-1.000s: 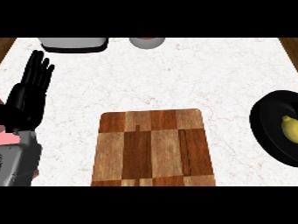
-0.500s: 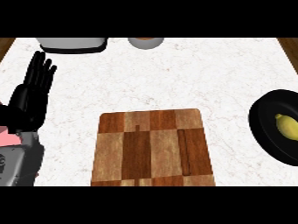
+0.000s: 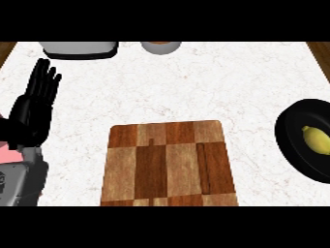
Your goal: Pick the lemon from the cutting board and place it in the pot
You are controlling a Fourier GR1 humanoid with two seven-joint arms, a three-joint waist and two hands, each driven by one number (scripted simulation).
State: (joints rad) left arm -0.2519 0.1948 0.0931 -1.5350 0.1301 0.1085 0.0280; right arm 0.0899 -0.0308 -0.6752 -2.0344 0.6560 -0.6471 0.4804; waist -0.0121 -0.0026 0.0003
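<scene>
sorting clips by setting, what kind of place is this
Most likely a kitchen counter: a wooden cutting board on a pale marble-like worktop, and a black pot with a lemon in it.

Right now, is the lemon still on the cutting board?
No. The lemon lies inside the black pot at the counter's right edge, and the cutting board has nothing on it.

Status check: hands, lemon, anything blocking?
Left hand open, resting at left edge; right hand out of view. Lemon in pot. Cutting board bare. Nothing blocking.
</scene>
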